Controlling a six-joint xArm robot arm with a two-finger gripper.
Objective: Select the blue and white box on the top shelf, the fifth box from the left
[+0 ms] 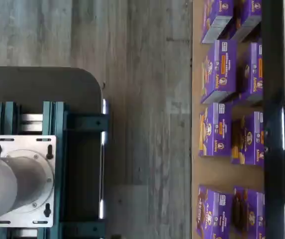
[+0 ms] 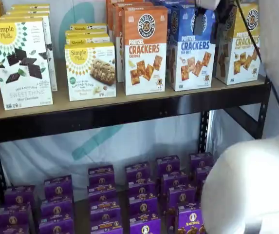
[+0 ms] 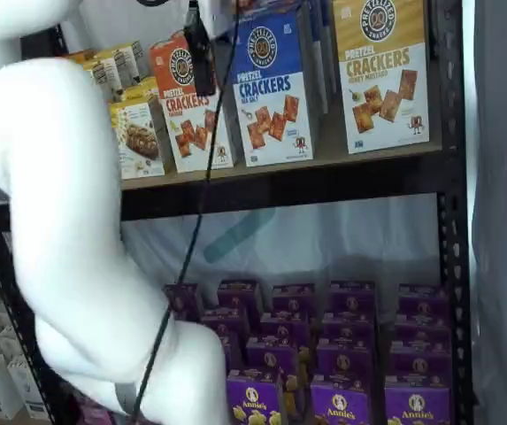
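The blue and white box stands upright on the top shelf, between an orange-topped box and a yellow-topped one; it shows in both shelf views. My gripper hangs from the upper edge in front of the box's blue top. Its two black fingers stand apart with a plain gap and nothing between them, so it is open. In a shelf view only one black finger shows, left of the box, with a cable beside it. The wrist view shows neither the box nor the fingers.
The orange cheddar box and the yellow-topped box flank the target closely. Simple Mills boxes fill the shelf's left. Purple boxes cover the lower shelf. My white arm fills the foreground. A black upright stands at the right.
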